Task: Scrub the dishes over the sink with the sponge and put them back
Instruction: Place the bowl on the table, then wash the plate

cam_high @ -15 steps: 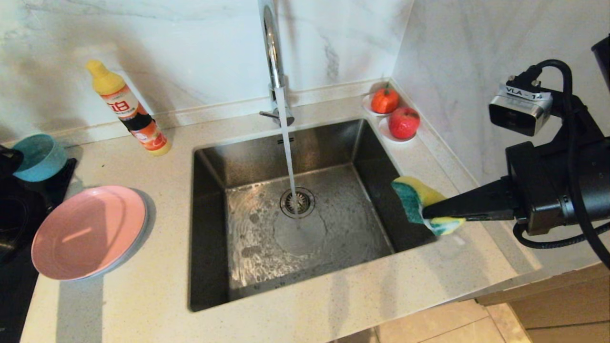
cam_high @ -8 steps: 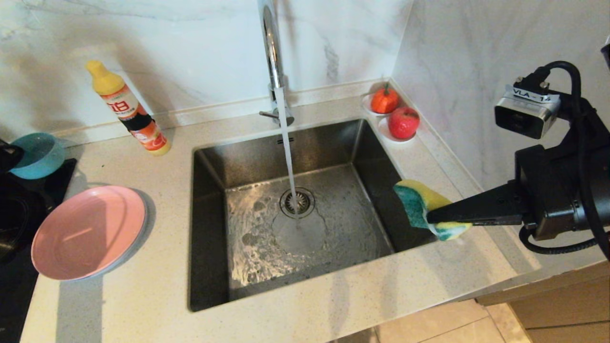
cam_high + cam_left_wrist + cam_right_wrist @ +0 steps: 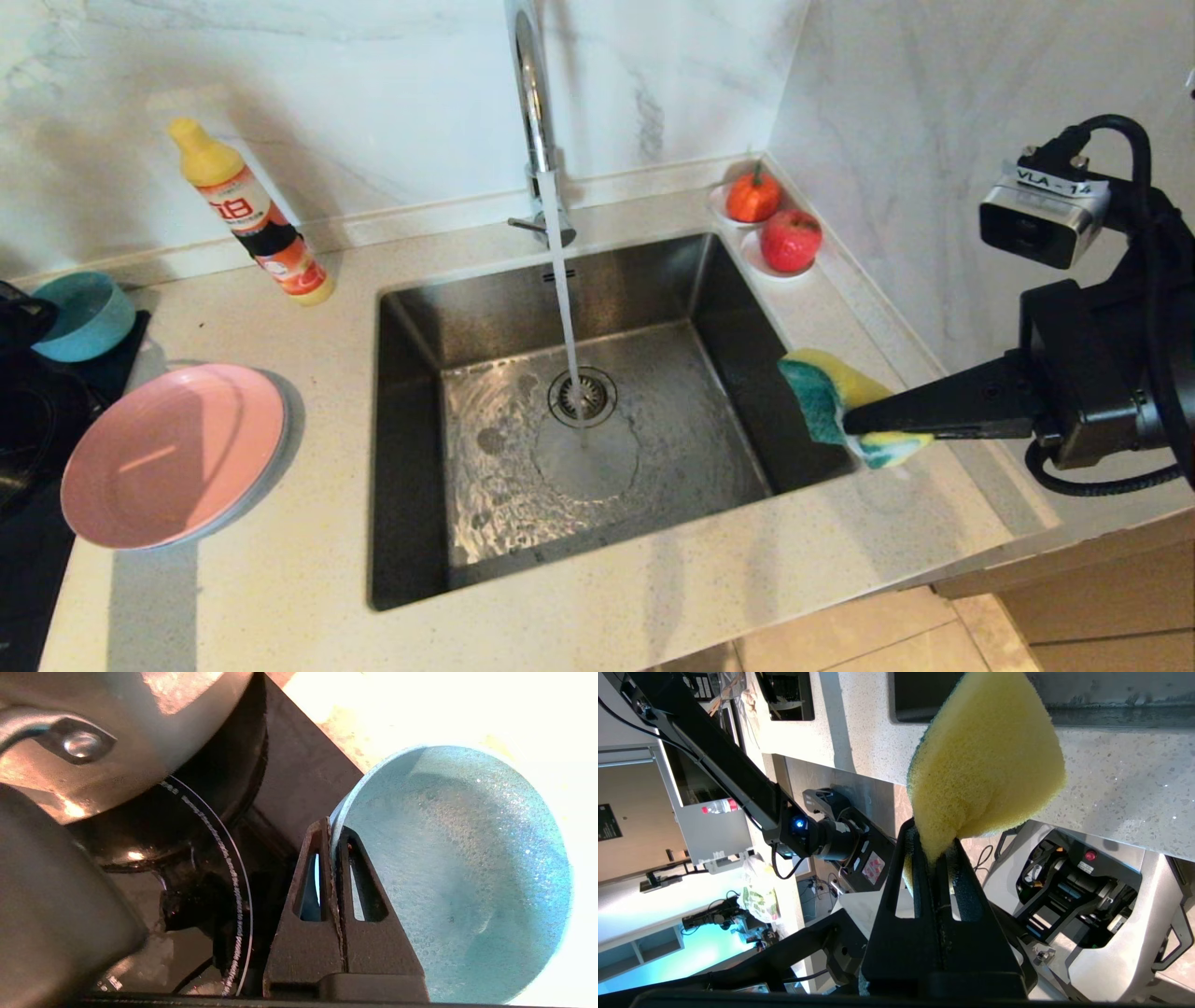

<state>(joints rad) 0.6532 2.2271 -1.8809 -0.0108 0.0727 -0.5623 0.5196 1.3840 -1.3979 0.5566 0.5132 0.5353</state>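
A kitchen counter (image 3: 280, 579) of pale speckled stone holds a steel sink (image 3: 411, 392) seen from above, with water running from a tall chrome tap (image 3: 530, 93) straight onto the round drain (image 3: 583, 396). At the right, the right gripper (image 3: 851, 422) reaches in level over the sink's right rim, its black fingers pinched tight on a yellow sponge (image 3: 845, 403) with a green scouring face; the sponge bulges out beyond the fingertips and hangs above the rim's edge. At the far left, the left gripper (image 3: 332, 828) is clamped on the rim of a teal-blue bowl (image 3: 82, 315), one finger inside and one outside the wall; the bowl sits beside a dark stovetop (image 3: 37, 392) near the back wall. In the left wrist view a metal pot (image 3: 117, 732) stands close by on that stovetop. A pink plate (image 3: 173, 455) lies flat on the counter left of the sink, stacked on a pale plate (image 3: 278, 446) whose edge just shows. An orange detergent bottle (image 3: 252, 213) stands behind it. Two red fruits (image 3: 790, 239) on small saucers sit in the back right corner.
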